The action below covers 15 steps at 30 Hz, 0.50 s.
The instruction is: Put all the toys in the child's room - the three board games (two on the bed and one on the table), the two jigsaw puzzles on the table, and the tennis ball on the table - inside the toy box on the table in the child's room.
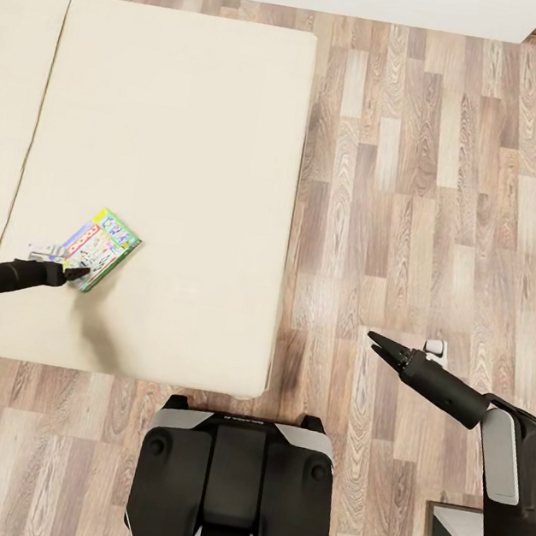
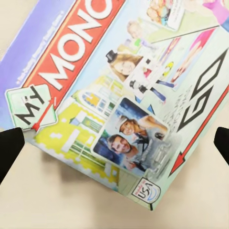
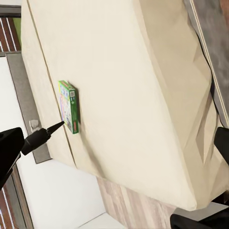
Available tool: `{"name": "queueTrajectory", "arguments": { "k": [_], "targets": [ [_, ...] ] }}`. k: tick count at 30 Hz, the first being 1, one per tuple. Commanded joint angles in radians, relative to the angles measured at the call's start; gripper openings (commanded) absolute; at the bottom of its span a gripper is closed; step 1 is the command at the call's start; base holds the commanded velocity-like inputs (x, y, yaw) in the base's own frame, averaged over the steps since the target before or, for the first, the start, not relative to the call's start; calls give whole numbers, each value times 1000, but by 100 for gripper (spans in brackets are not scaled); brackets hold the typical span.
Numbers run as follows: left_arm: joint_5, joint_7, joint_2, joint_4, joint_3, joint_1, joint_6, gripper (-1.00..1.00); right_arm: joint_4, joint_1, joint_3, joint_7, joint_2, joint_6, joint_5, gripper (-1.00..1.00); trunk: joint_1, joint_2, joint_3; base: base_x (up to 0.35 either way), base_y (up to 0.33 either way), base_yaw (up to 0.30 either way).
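Positioned at the foot of the bed (image 1: 173, 158), facing the cream mattress from the wood-plank floor (image 1: 451, 202). Green Monopoly board game (image 1: 98, 248) lying flat on the mattress, toward its near left portion, corner-on to the robot. Left gripper (image 1: 77, 273) reached out low over the mattress, tips at the box's near edge; contact not confirmable from the head view. Left wrist view: Monopoly lid (image 2: 119, 95) directly ahead, dark fingertips (image 2: 9, 148) at the two sides of the frame, jaws spread wide, box corner between them, nothing held. Right gripper (image 1: 381, 345) held over the floor, well apart from the bed, fingers parted in a V, carrying nothing. Right wrist view: same box (image 3: 69, 106) seen side-on, with the left arm's tip (image 3: 56, 126) just beside it. Judged step: approach to grasp, pickup not yet made. Risks from here: closing across the corner instead of a straight edge, likely to spin the box or squeeze it out of the jaws; descending too shallow, likely to push the flat box across the mattress; pressing too deep into the soft surface, likely to tilt the box and spoil alignment.
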Motion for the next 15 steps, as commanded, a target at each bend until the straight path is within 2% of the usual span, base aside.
{"name": "queueTrajectory", "arguments": {
  "k": [1,15],
  "targets": [
    [7,-2,0,0,1,0,9,100,0,-1,-1,6,0,4,4,100,1,-2,-1,0,0,0],
    [8,-1,18,0,7,-21,40,100,0,0,-1,3,0,4,4,100,1,-2,-1,0,0,0]
  ]
}}
